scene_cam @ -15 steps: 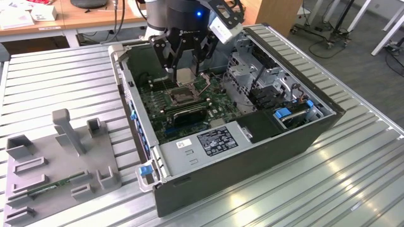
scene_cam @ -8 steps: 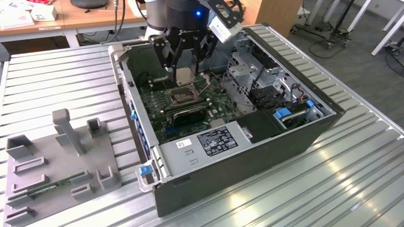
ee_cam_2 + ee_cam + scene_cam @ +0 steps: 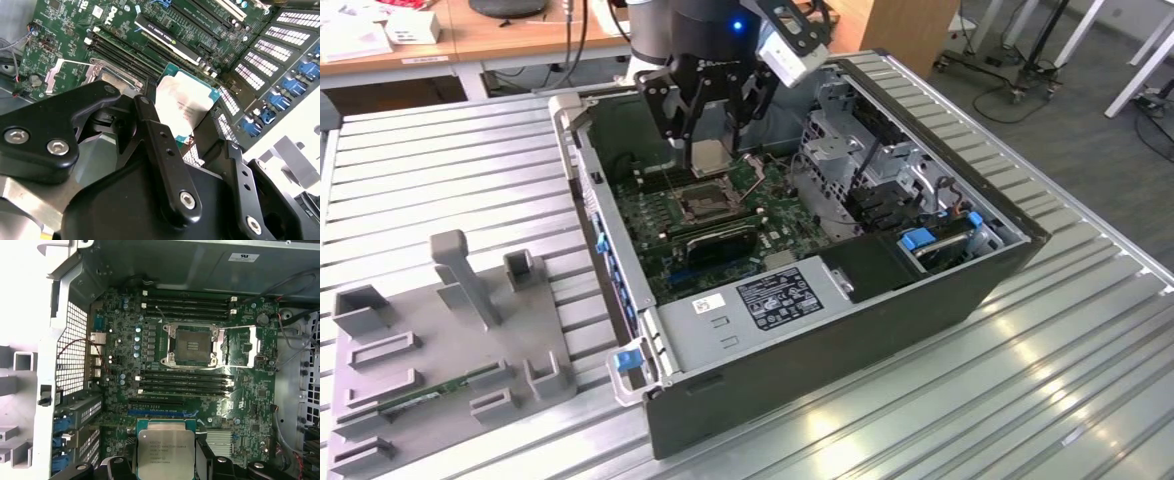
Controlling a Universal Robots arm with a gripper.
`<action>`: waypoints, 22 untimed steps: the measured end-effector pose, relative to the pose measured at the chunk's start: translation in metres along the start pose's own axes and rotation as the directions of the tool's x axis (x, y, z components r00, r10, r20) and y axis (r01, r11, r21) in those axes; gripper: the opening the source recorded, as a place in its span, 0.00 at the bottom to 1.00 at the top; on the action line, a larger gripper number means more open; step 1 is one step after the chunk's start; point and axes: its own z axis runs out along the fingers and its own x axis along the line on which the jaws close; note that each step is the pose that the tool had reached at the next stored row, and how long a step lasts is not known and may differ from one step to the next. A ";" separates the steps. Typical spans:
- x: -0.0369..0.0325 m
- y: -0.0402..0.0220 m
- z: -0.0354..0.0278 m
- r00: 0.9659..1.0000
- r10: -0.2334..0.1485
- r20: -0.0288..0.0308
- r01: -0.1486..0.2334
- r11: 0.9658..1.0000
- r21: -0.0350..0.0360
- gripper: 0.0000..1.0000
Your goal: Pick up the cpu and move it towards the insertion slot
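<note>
The black 2-fingered pincer [image 3: 707,150] grips the flat square silvery cpu [image 3: 165,454] by its edges, holding it in the air inside the open dark computer case [image 3: 854,300] on the ribbed metal worktop [image 3: 440,170]. The silver-framed insertion slot [image 3: 192,345], seemingly open with a dark centre, lies apart below.

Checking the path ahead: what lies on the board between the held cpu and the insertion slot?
In the first wrist view, long black memory slots and a blue-edged card slot lie between the cpu in the gripper and the insertion slot.
</note>
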 end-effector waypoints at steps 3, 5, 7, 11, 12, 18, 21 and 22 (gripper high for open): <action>-0.0015 0.0032 0.0005 1.000 0.000 0.000 0.000 1.000 0.000 0.55; -0.0025 0.0052 0.0009 1.000 0.000 0.000 0.000 1.000 0.000 0.55; -0.0035 0.0069 0.0013 1.000 0.000 0.000 0.000 1.000 0.000 0.55; -0.0058 0.0097 0.0022 1.000 0.000 0.000 0.000 1.000 0.000 0.55; -0.0063 0.0104 0.0024 1.000 0.000 0.000 0.000 1.000 0.000 0.55; -0.0096 0.0136 0.0036 1.000 0.000 0.000 0.000 1.000 0.000 0.55; -0.0111 0.0155 0.0041 1.000 0.000 0.000 0.000 1.000 0.000 0.55; -0.0116 0.0161 0.0043 1.000 0.000 0.000 0.000 1.000 0.000 0.55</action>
